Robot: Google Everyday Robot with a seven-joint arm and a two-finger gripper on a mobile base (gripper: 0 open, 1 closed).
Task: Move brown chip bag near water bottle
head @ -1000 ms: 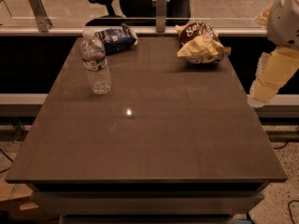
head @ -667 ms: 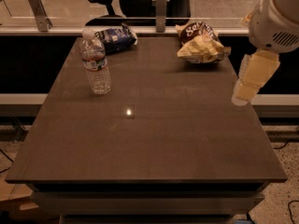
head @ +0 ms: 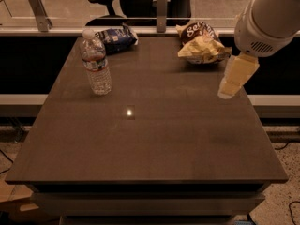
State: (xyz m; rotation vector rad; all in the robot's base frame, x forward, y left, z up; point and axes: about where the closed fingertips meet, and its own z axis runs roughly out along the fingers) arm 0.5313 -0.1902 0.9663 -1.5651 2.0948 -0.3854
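Observation:
The brown chip bag [head: 201,42] lies at the table's far right, dark brown with white script and a crumpled cream-yellow front. The water bottle [head: 96,63] stands upright at the far left, clear with a white cap and a white-and-red label. My gripper [head: 228,91] hangs from the white arm above the table's right side, just in front of and to the right of the brown chip bag, not touching it.
A dark blue snack bag [head: 115,36] lies behind the water bottle at the back edge. The dark table [head: 150,139] shows a small light glare at its middle. A glass partition with metal posts and an office chair [head: 105,1] stand behind the table.
My arm and gripper have moved left and inward from the table's right edge toward the brown chip bag. The bags and the bottle have not moved.

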